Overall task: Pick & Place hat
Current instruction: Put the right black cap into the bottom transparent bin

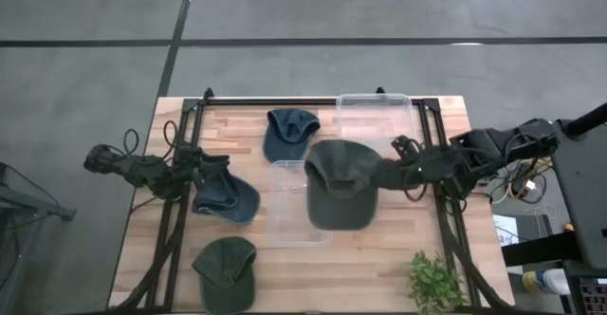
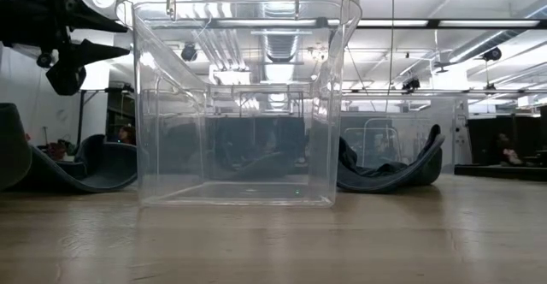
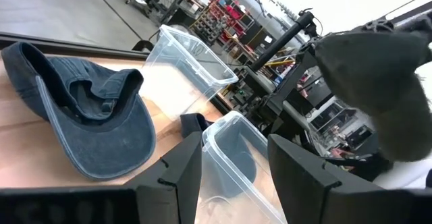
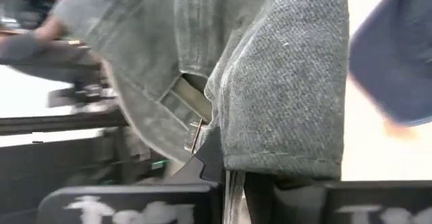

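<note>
A dark green cap (image 1: 339, 184) hangs in my right gripper (image 1: 395, 172) above the clear bin (image 1: 296, 222) in the table's middle. The right wrist view shows its grey-green cloth (image 4: 283, 82) and strap buckle (image 4: 194, 135) close up. My left gripper (image 1: 194, 176) is open and stands just left of a blue denim cap (image 1: 228, 195). Another blue cap lies upside down on the wood in the left wrist view (image 3: 88, 116), near the far edge. A green cap (image 1: 226, 269) lies near the near edge. My right gripper pinches the dark green cap between its two fingers at the crown's lower edge (image 4: 287, 164), close to the strap buckle. The fingers come slanting down from the table's right. The cap is lifted clear and spreads out leftward over the middle bin, brim (image 1: 339, 215) toward the near edge.
A second clear bin (image 1: 374, 116) stands at the far right of the table. A small green plant (image 1: 434, 282) sits at the near right corner. Black frame rails (image 1: 313, 100) run along the far edge and both sides. The low view shows the bin (image 2: 239, 104) holding nothing.
</note>
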`<state>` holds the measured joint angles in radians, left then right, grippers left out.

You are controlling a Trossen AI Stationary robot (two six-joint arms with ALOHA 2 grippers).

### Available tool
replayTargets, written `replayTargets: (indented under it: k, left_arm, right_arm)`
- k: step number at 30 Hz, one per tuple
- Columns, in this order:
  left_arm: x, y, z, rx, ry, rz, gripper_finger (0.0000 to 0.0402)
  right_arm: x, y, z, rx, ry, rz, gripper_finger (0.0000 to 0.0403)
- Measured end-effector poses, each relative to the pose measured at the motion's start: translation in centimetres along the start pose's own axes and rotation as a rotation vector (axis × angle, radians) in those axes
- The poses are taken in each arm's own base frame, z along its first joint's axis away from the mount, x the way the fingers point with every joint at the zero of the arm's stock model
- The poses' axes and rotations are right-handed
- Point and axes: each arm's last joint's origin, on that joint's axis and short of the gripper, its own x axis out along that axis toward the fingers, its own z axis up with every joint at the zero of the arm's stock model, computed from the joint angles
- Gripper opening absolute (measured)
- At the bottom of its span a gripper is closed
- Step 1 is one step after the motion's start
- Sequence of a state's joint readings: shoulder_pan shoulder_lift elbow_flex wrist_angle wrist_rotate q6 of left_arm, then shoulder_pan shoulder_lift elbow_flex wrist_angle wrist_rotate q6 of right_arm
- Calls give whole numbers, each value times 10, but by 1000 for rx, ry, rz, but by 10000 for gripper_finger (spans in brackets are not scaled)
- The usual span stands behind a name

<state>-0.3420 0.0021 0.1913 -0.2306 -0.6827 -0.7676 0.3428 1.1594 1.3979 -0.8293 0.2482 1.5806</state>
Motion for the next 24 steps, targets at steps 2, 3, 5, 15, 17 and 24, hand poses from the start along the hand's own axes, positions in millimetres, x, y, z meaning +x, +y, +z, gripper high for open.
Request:
replayTargets:
  k: [2,3,5,15,17,24]
  left_arm:
    - [0,0,0,0,0,0,162]
    - [0,0,0,0,0,0,162]
    - [0,0,0,0,1,0,162]
    - [0,0,0,1,1,1,162]
    - [0,0,0,-11,1,1,162]
    - [0,0,0,-43,2,0,162]
  right_arm:
    - [2,5,4,13,18,46,25]
    - [5,6,6,13,14,55,25]
    - [12,8,9,4,-2,52,25]
    - [113,-2,20,-85,-12,-149,27]
    - [133,-1,24,-91,8,-129,27]
    - [175,-13,24,-6,42,-218,28]
